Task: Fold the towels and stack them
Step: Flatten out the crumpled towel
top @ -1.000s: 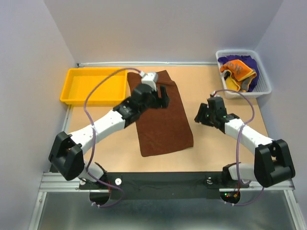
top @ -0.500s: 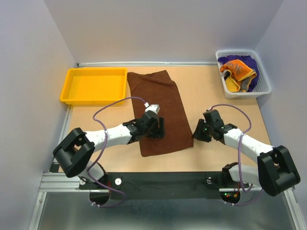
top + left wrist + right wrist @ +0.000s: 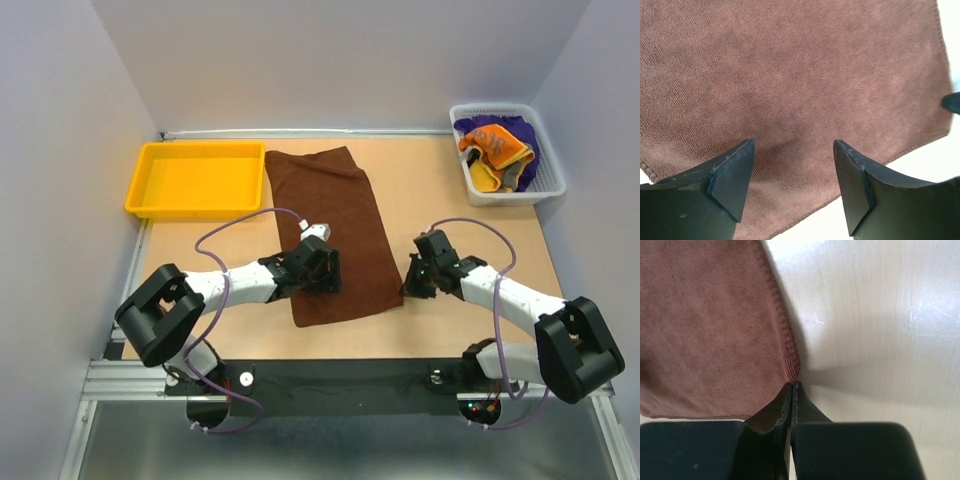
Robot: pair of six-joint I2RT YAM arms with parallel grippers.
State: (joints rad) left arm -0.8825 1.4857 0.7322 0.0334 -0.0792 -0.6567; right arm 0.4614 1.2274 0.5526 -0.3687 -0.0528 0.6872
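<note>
Right wrist shows right gripper (image 3: 791, 386) pinching edge of brown towel (image 3: 705, 330).

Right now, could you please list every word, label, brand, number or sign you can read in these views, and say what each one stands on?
No text can be read in any view.
Dark print on the orange towel in the white mesh basket: too small to read.
The brown towel and the yellow tray show no markings.
</note>
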